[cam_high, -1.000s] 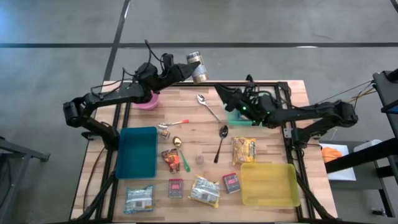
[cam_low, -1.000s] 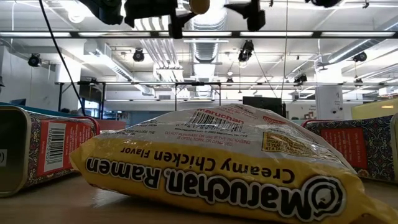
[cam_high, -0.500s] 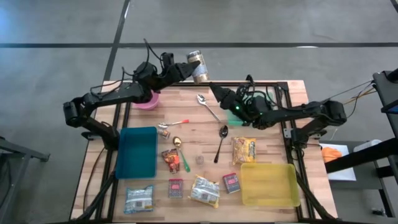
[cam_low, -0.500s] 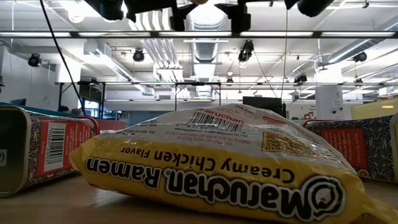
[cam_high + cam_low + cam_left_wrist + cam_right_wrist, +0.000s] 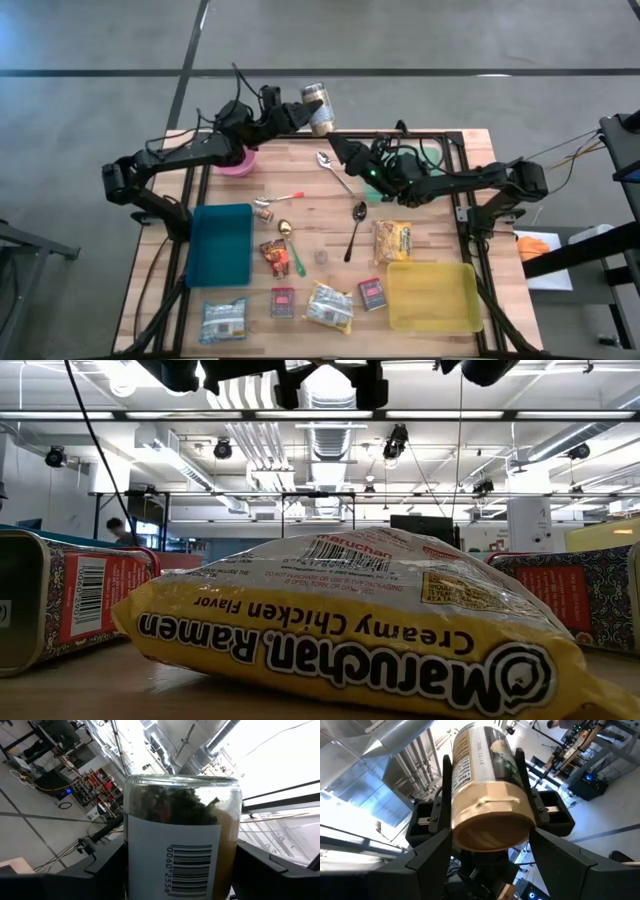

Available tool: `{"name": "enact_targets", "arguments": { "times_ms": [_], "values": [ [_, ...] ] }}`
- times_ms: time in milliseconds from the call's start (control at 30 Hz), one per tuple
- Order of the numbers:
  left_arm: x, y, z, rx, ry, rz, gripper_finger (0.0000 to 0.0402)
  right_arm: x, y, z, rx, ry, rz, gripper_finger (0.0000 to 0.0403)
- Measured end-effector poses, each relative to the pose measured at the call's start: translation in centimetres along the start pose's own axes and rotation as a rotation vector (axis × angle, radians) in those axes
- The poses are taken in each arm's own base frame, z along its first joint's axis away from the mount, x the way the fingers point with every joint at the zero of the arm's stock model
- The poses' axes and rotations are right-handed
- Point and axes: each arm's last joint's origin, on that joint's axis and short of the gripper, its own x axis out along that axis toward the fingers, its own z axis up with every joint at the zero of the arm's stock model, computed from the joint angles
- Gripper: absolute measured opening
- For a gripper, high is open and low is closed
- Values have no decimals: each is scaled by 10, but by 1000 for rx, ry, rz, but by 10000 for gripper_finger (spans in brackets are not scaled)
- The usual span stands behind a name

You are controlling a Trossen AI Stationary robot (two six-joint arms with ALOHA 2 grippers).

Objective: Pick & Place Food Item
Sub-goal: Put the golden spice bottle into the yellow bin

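Jar (image 5: 316,107) held up past table's far edge (image 5: 440,133), left gripper (image 5: 303,111) around it; right gripper (image 5: 335,146) just at the jar's lower end. Several spoons (image 5: 337,174) mid-table. Teal tray (image 5: 222,243) left, yellow tray (image 5: 432,297) front right, noodle bag (image 5: 393,241) behind it. Ramen pack (image 5: 329,307) at front, between two tins (image 5: 283,302).

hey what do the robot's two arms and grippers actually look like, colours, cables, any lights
Both arms are dark, nearly black, built of jointed links. The left arm has thin black cables looping above its wrist. The right arm shows a small green light near its wrist, with cables trailing at its base. The left gripper has flat black fingers on a blocky black body.
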Motion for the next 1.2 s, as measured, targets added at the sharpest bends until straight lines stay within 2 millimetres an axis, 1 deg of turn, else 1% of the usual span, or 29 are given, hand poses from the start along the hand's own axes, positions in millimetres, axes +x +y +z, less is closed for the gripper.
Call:
{"name": "enact_targets", "arguments": {
  "times_ms": [133, 300, 800, 967, 1200],
  "values": [
    [0, -1, 0, -10, -1, -8, 280, -4, 0, 4, -9, -23, -15, 261],
    [0, -1, 0, -24, 0, -8, 280, -4, 1, 7, -11, -25, -11, 261],
    [0, -1, 0, -24, 2, -8, 280, -4, 2, 7, -94, -15, -12, 261],
    [0, -1, 0, -25, 5, -11, 280, -4, 4, 7, -106, 7, 27, 261],
    [0, -1, 0, -24, 5, -11, 280, -4, 4, 7, -141, 6, 33, 261]
  ]
}}
